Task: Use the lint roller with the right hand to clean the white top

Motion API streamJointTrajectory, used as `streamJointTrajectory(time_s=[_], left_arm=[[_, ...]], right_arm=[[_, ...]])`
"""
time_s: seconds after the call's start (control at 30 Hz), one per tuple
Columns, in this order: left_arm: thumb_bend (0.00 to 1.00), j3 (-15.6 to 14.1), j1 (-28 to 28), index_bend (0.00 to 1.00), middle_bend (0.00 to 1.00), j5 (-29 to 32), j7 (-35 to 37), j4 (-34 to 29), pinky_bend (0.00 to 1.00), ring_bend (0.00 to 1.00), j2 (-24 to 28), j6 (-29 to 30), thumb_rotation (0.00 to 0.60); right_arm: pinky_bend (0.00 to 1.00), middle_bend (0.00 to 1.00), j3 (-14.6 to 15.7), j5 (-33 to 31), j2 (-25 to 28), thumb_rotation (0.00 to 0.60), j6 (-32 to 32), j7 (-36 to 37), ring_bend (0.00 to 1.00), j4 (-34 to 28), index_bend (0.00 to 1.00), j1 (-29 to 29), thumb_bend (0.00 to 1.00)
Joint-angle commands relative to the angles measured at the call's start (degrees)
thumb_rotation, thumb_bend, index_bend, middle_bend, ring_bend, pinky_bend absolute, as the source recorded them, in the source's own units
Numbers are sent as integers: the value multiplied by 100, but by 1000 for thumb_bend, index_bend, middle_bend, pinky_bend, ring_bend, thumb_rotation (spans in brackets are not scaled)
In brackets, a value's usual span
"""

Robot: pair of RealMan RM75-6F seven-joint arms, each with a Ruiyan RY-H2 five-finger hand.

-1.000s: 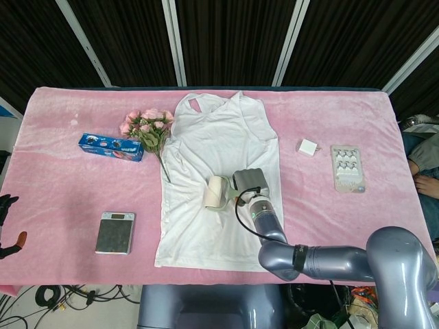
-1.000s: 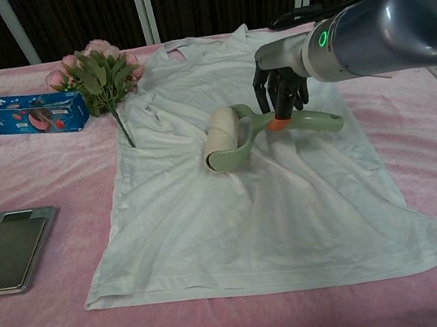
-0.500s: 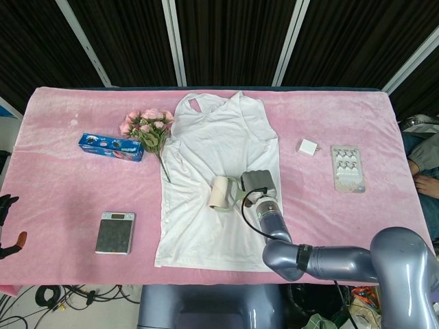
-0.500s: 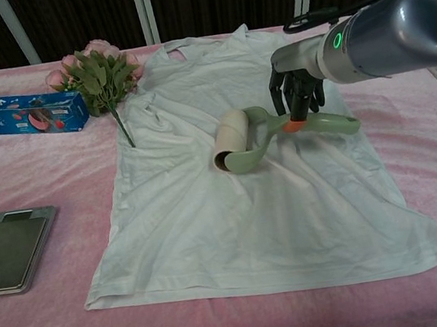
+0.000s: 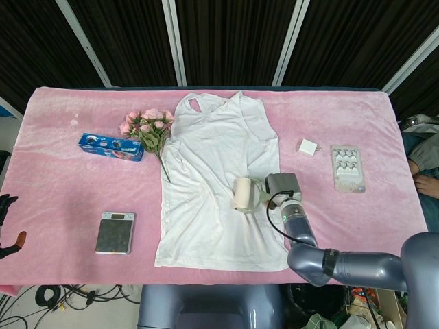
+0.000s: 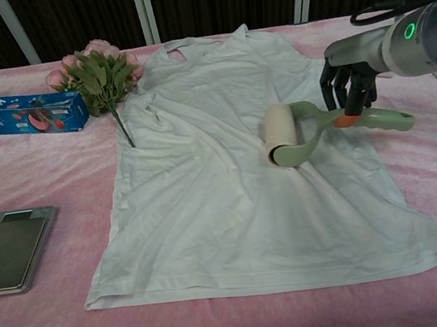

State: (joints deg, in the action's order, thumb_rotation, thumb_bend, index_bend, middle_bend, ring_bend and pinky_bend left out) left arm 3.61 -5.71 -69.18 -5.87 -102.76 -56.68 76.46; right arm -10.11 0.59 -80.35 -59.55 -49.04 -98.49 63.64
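Green roller handle (image 6: 359, 116) (chest view), gripping hand (image 6: 348, 85)

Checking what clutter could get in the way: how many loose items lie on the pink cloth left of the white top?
3: the flower bunch touching the top's left edge, the blue cookie box beside it, and the scale nearer the robot.

**Roller drawn to the top's right side**

The right hand (image 6: 347, 87), gripping the lint roller (image 6: 304, 128) by its green handle, has moved rightward over the last second. The roller head has travelled from the middle of the white top (image 6: 229, 178) to near its right edge, and the handle's end now reaches out over the pink surface (image 6: 30, 171).
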Motion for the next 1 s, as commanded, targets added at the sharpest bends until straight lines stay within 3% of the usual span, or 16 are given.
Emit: streamJointTrajectory(time_s=[0.03,0.27,0.77,1.0], left_arm=[[393,-1,1,116,60,-2,3,-2,39,40,-1,2,600],[393,15,3,116,60,7,9,-10,39,40,-5,24,600],[392,-1,9,116,60,14,-5,-5,39,40,6,11,600],[393,1,0,116,60,17,-20,-12,39,40,2,3,600]], right_arm=[[414,597,142,142,230,600,6,147,594,-176,724,-193,616],[414,597,335,354,554,600,62,354,594,-344,723,-460,616],[416,598,141,675,1010,600,248,972,595,-333,725,-713,617],[416,599,256,706,1423,600,435,1184,596,-330,726,-929,617]])
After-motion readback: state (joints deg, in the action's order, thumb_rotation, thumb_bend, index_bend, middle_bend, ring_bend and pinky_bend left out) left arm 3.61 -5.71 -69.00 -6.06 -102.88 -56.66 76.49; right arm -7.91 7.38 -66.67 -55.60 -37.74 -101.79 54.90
